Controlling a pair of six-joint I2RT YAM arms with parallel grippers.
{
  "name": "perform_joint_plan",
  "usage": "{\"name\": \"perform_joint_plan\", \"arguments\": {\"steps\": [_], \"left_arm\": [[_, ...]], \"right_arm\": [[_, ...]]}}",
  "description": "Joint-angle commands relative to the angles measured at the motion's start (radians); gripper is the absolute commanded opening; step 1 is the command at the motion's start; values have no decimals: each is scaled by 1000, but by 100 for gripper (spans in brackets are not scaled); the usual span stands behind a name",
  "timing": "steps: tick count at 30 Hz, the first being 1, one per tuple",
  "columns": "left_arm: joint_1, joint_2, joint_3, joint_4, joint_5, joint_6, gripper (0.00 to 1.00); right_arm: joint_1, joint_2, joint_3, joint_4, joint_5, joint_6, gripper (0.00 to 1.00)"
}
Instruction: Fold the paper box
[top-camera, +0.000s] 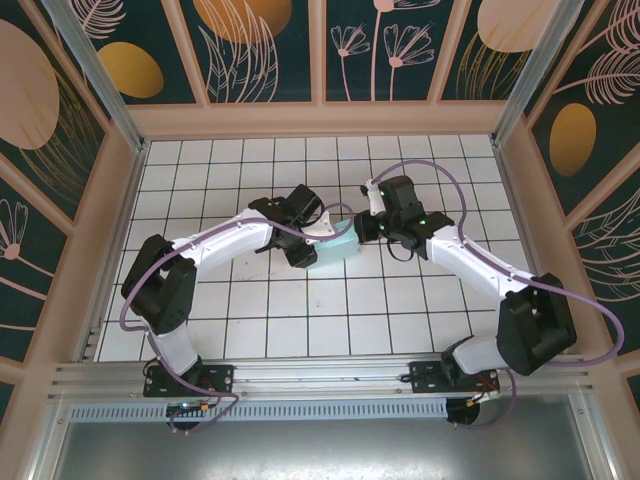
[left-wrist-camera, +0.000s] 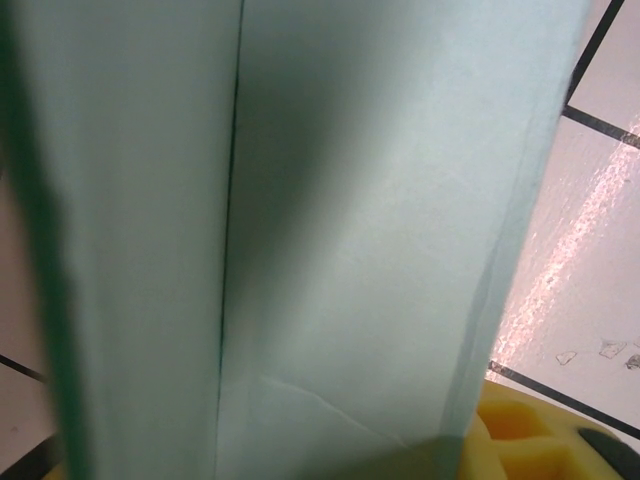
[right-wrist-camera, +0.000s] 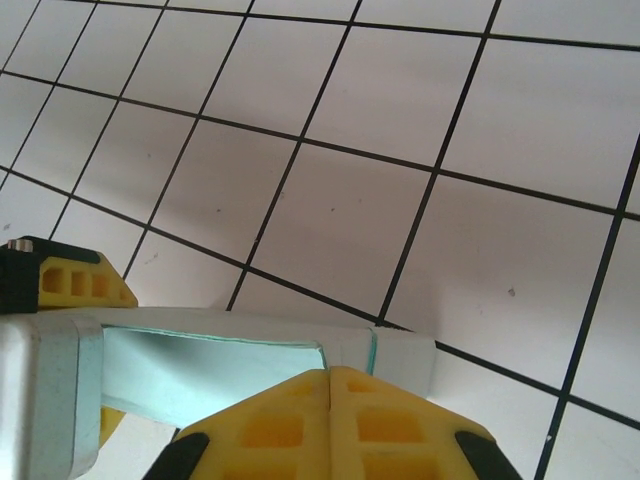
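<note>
White tiled tabletop, gridded in black and fenced by floral panels, carries the work. The left claw pinches the paper box between its yellow pads, probably to steady it while the other arm works an end flap. The right claw has its 2 pads pressed together with no card seen between them. The box's end sits just beyond its tips. The box is pale aqua card, a shallow hollow sleeve with 1 sharp lengthwise crease.
</note>
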Motion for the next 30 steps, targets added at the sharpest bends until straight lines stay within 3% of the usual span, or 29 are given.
{"name": "perform_joint_plan", "arguments": {"steps": [1,11,16,20,25,30], "left_arm": [[16,60,-21,-21,-59,12,32],[16,60,-18,-24,-63,3,33],[16,52,-18,-15,-51,-8,56],[16,41,-16,-10,-54,-20,61],[16,-3,-14,28,-55,-38,76],[15,-36,-27,55,-42,-50,74]], "right_arm": [[27,19,34,-42,33,-9,0],[36,-3,9,-32,54,15,0],[40,-11,-7,-9,79,30,0],[47,-18,-18,1,110,35,0],[56,-27,-28,6,140,38,0],[61,-43,-40,26,144,73,0]]}}
